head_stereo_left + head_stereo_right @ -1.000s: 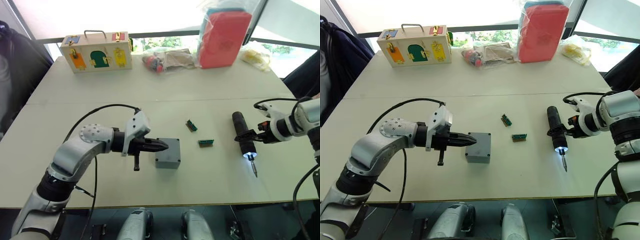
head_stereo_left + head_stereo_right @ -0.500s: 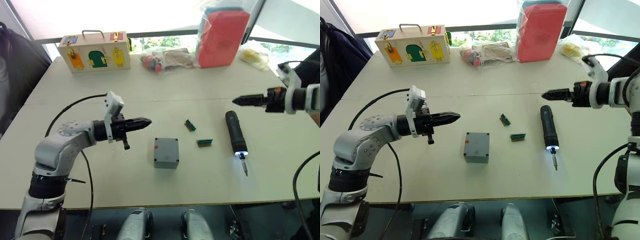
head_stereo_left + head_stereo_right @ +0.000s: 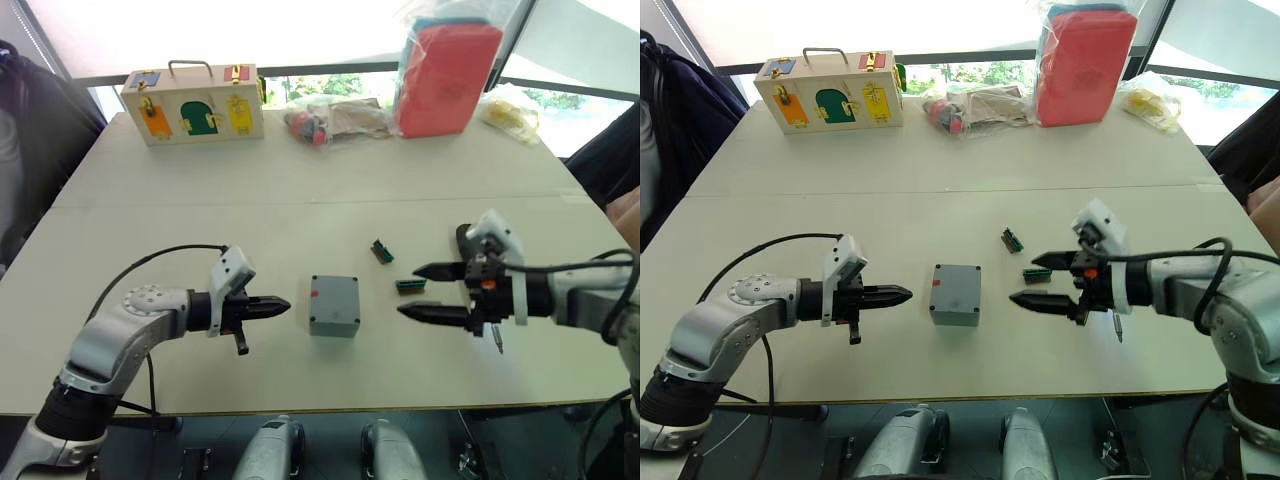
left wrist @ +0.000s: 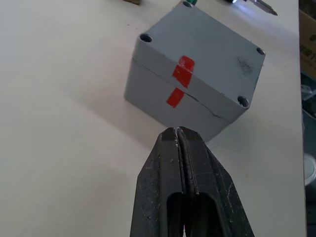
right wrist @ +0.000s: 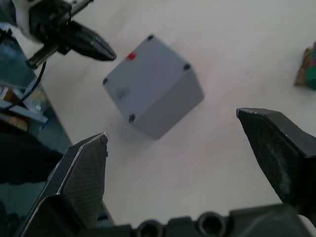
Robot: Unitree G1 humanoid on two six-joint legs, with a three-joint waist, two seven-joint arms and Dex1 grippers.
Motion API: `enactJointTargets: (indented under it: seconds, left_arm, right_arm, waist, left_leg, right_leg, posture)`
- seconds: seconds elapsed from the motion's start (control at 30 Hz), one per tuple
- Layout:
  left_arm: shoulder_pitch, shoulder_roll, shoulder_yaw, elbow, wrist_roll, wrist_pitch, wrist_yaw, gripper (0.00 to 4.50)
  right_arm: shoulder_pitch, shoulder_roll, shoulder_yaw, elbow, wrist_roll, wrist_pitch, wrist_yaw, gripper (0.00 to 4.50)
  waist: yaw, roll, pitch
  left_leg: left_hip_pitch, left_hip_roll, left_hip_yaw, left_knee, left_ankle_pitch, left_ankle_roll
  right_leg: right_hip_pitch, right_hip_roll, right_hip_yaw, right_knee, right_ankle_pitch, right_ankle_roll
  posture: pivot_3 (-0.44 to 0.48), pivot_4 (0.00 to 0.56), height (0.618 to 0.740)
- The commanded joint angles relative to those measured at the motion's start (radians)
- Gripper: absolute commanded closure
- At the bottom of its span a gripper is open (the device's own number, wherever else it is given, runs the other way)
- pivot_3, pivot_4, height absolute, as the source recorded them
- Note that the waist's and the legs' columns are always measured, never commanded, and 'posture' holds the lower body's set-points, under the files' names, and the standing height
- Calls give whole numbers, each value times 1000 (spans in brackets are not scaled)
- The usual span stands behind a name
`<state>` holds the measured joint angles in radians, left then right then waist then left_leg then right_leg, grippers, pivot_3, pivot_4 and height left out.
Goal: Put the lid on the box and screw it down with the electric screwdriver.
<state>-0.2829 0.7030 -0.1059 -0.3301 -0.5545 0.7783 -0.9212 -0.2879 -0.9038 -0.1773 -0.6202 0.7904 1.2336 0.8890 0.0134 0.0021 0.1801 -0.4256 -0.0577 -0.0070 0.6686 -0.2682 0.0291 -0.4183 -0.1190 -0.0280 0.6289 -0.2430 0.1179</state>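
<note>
Centrally, the box [image 3: 334, 305] sits on a pale table [image 3: 200, 230] near bright windows [image 3: 300, 30].

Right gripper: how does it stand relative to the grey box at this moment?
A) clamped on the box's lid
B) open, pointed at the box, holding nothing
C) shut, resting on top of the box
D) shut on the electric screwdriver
B: the right gripper has its fingers spread wide and empty, aimed at the box with bare table between them.

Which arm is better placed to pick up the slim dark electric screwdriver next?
Likely the right. The dark pen-shaped electric screwdriver lies just behind the open right gripper, while the shut left gripper sits left of the grey box.
</note>
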Motion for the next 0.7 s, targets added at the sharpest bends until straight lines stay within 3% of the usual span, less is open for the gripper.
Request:
enactJointTargets:
  seconds: [0.03,0.17,0.7]
  left_arm:
    - [-11,-9,-8,-29,9,-22,2,4500]
    - [-38,-76,23,9,-17,-9,44,4500]
    - [-35,-69,-49,26,66,-39,20,4500]
  right_arm:
    - [13,-8,26,-67,8,-47,-15,17]
    - [28,-5,169,-58,-134,-177,-67,17]
    - [47,51,274,-33,-160,-234,-104,17]
  waist:
    - [0,0,0]
    - [2,-1,0]
    - [0,-1,0]
  left_leg:
    - [0,0,0,0,0,0]
    - [0,0,0,0,0,0]
    - [0,0,0,1,0,0]
  right_leg:
    - [0,0,0,0,0,0]
    - [0,0,0,0,0,0]
    - [0,1,-2,0,0,0]
  posture:
    - [0,150,740]
    - [0,150,740]
    - [0,150,740]
